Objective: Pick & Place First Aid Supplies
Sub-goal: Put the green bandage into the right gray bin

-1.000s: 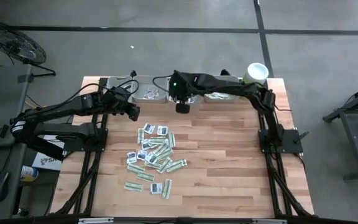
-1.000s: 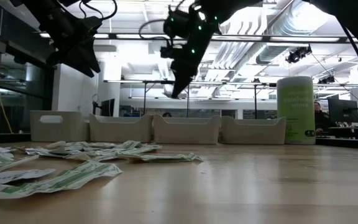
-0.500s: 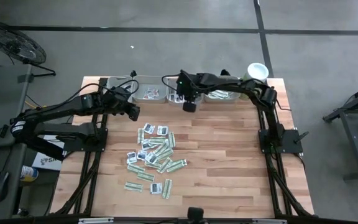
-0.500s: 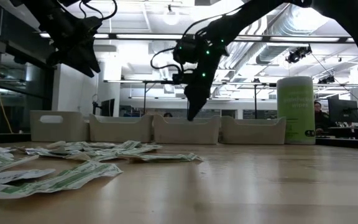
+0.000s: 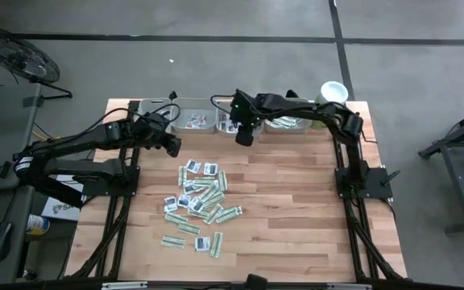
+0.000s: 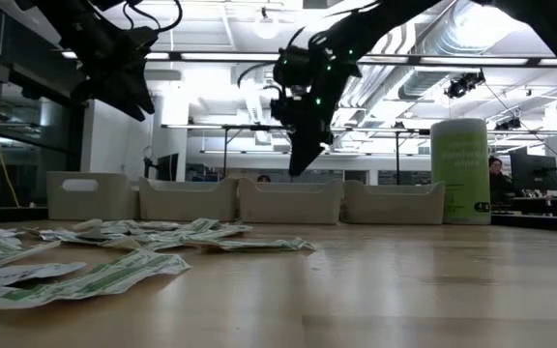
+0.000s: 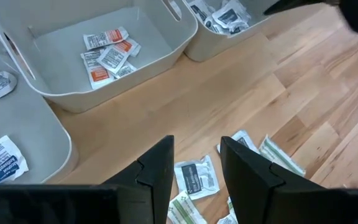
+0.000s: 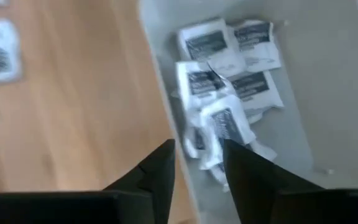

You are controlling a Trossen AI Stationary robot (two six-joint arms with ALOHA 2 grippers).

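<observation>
The first aid supplies lie as a loose pile of flat sachets (image 5: 200, 201) on the middle of the wooden table, also seen low across it (image 6: 143, 237). More sachets (image 8: 225, 68), white with dark marks, lie in a grey tray (image 8: 154, 62) at the far edge. My right gripper (image 8: 197, 165) hovers open just above that tray's near rim (image 5: 244, 138), with nothing between its fingers. My left gripper (image 7: 196, 165) hangs open in the air over the pile's far end (image 5: 172, 146), above a white sachet (image 7: 194, 177).
A row of grey trays (image 5: 192, 121) stands along the far edge; one (image 7: 104, 56) holds orange-and-white sachets. A tall pale green tub (image 5: 333, 93) with a white lid stands at the far right corner. Bare wood lies right of the pile.
My right gripper has gone a little toward the table's right edge and come down over the tray at the far edge, then risen slightly.
</observation>
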